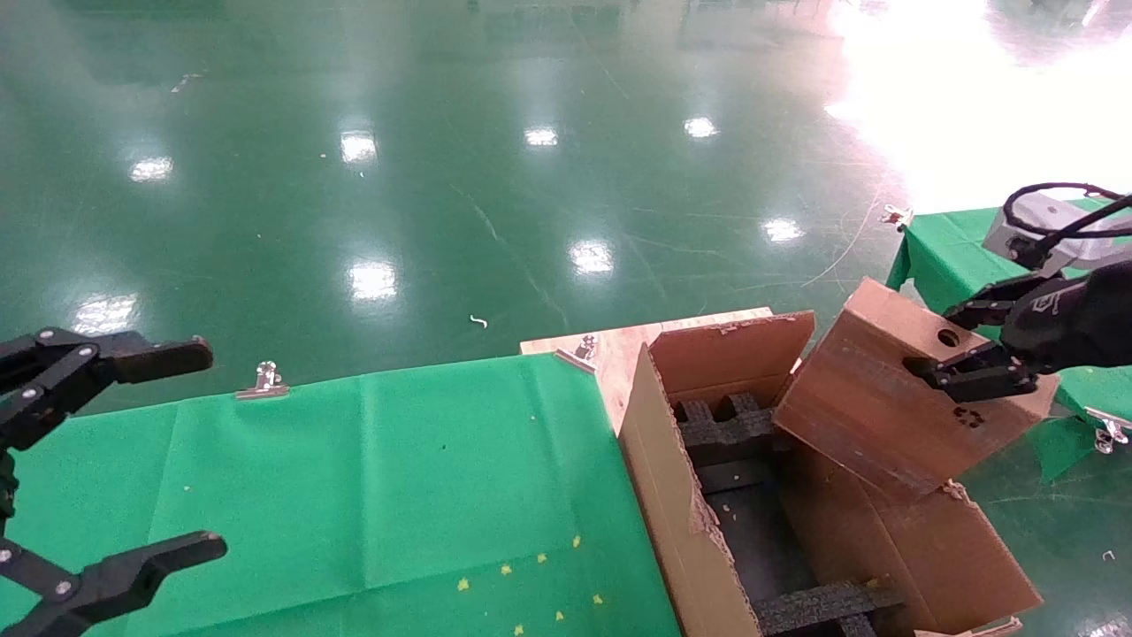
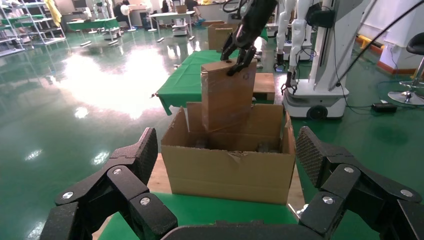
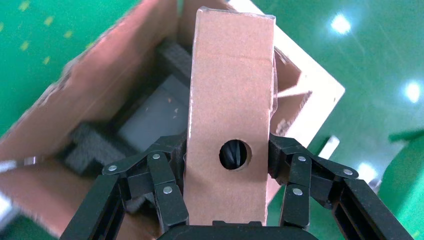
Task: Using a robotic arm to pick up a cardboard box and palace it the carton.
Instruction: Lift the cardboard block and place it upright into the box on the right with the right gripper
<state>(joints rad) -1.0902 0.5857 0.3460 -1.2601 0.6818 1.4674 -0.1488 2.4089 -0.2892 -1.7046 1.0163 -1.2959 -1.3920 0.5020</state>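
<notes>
My right gripper [image 1: 968, 341] is shut on the small brown cardboard box [image 1: 893, 394], its fingers clamped on the two flat faces near the round hole. It holds the box tilted over the right side of the large open carton [image 1: 672, 495], with the box's lower end at the carton's rim. In the right wrist view the box [image 3: 231, 100] runs out from the gripper [image 3: 230, 155] over the carton's dark foam inserts [image 3: 150, 120]. The left wrist view shows the box [image 2: 226, 95] above the carton [image 2: 230, 170]. My left gripper [image 1: 133, 451] is open and empty at the far left.
The carton stands on a wooden board [image 1: 610, 349] next to the green cloth-covered table [image 1: 380, 478]. A second green table [image 1: 946, 248] lies behind the right arm. Metal clips [image 1: 263, 381] hold the cloth edges. Glossy green floor lies beyond.
</notes>
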